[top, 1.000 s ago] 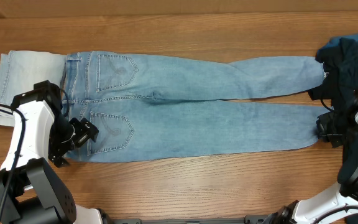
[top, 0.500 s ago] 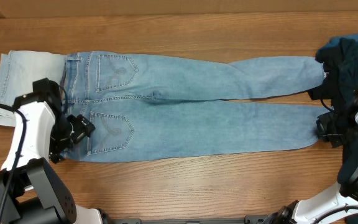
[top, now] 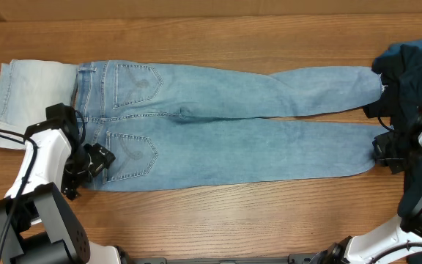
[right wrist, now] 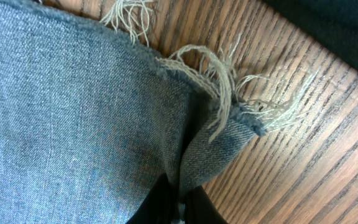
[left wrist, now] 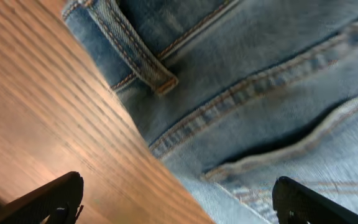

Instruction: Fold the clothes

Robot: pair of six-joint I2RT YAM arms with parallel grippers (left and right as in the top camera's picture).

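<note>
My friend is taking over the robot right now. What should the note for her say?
Left gripper: open, at the jeans waistband corner, gripping nothing.
Right gripper: shut on the near leg's frayed hem.
Jeans lie flat, pockets up; pale denim by the waist, dark clothes by the hems.
Done: hem pinched. Left: grab waistband, fold the jeans.

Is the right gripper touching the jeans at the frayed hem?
Touching. The right wrist view shows the right gripper pinching a raised fold of the jeans right beside the frayed hem.
</note>
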